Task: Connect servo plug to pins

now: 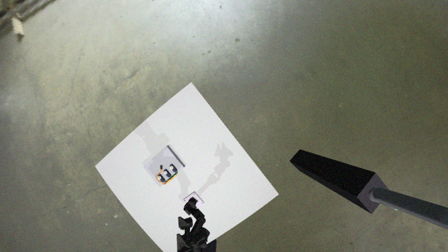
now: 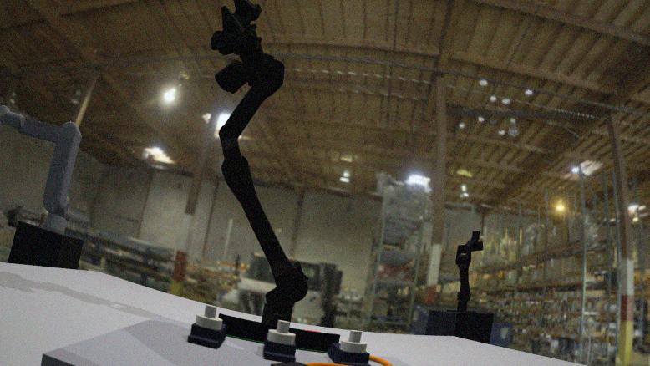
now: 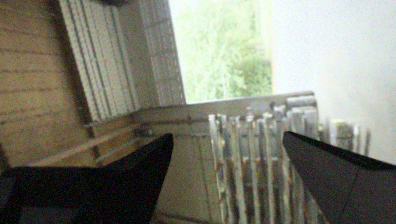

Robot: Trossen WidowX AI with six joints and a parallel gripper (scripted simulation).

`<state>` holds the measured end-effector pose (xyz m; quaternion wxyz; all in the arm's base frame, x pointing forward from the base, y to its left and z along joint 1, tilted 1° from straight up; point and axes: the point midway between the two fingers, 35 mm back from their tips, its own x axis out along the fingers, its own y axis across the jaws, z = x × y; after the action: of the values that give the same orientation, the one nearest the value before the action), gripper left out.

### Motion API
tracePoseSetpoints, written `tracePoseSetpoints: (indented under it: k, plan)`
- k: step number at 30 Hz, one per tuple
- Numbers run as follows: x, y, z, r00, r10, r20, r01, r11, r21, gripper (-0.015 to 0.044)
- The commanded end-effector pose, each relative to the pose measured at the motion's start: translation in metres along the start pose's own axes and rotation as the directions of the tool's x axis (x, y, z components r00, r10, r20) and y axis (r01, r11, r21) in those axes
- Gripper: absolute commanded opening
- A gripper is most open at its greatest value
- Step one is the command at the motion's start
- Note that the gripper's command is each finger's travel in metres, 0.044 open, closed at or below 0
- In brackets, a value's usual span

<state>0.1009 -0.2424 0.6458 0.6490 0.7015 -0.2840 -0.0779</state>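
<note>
So I'm holding my gripper (image 1: 178, 226) (image 2: 229, 3) (image 3: 226, 138) way up and off to the side, the fingers standing nearly as wide as they go and nothing between them, while the plug (image 1: 161, 167) is lying well apart from me, beside the servo (image 1: 160, 178) with the orange lead (image 1: 156, 176) (image 2: 381, 360) curling round it. My wrist view is showing only walls and racks, no plug, so I'm guessing the first job is swinging over and lining up from above. What's worrying me: I'm coming in this wide with two more servos (image 1: 166, 172) (image 1: 173, 168) sitting right there, so a careless descent could be knocking one with a finger, or snagging that loop and dragging the plug off (tiny plug, big fingers, you know the deal). If I'm pinching it off-centre it could be twisting in my grip, and then the orange hole could be landing on the wrong pin. I can't make out the pins or the dot from here, so I'm not trusting any alignment yet. And later, if I'm pushing at a slant or one pin over, I'm probably bending something; even with a good fit, the lead catching on a finger could be tugging the plug back off as I'm leaving
</note>
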Motion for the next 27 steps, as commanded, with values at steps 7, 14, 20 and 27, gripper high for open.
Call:
tracePoseSetpoints:
  k: [7, 14, 20, 27]
  plan:
    - [-0.007, 0.009, -0.003, 0.999, 0.040, 0.026, -0.040, 0.999, -0.030, 0.0216]
    - [-0.028, 0.030, -0.015, 0.985, 0.148, 0.091, -0.135, 0.982, -0.135, 0.0115]
    - [-0.052, 0.051, -0.036, 0.948, 0.287, 0.139, -0.241, 0.930, -0.277, 0.0115]
    - [-0.078, 0.067, -0.076, 0.887, 0.440, 0.138, -0.339, 0.825, -0.453, 0.0115]
